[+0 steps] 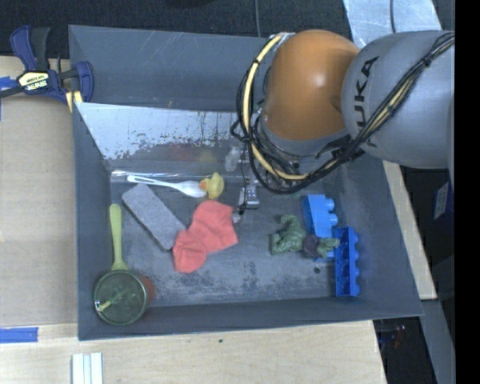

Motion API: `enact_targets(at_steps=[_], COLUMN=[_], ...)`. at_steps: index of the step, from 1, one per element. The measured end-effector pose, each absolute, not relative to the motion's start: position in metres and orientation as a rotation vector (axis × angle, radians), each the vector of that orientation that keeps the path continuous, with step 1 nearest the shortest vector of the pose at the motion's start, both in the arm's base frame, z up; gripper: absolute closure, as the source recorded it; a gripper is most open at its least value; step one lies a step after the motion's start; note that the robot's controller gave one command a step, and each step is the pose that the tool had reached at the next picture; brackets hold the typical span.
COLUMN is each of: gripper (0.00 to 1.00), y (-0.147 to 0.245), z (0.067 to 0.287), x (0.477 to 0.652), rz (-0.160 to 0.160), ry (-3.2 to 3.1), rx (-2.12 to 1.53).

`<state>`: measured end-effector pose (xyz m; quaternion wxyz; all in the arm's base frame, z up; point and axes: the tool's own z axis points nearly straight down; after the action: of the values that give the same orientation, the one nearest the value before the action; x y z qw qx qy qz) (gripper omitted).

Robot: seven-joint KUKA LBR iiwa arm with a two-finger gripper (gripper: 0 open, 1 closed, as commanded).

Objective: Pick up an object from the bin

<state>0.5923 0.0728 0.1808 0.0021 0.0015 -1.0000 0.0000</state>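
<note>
As I look down into the bin (168, 70), the gripper (248, 199) hangs near the middle, at the upper right edge of a crumpled red cloth (206, 235). Whether it is open or closed, I cannot tell. A small yellow duck (214, 185) lies just to its left.
</note>
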Motion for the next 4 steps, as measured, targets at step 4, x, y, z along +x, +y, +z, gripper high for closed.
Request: enact_targets(at_steps=[4], gripper=[0.00], y=[0.101], z=[0.124], x=[0.579], rz=[-0.002], ry=[-3.151], rx=[-0.004])
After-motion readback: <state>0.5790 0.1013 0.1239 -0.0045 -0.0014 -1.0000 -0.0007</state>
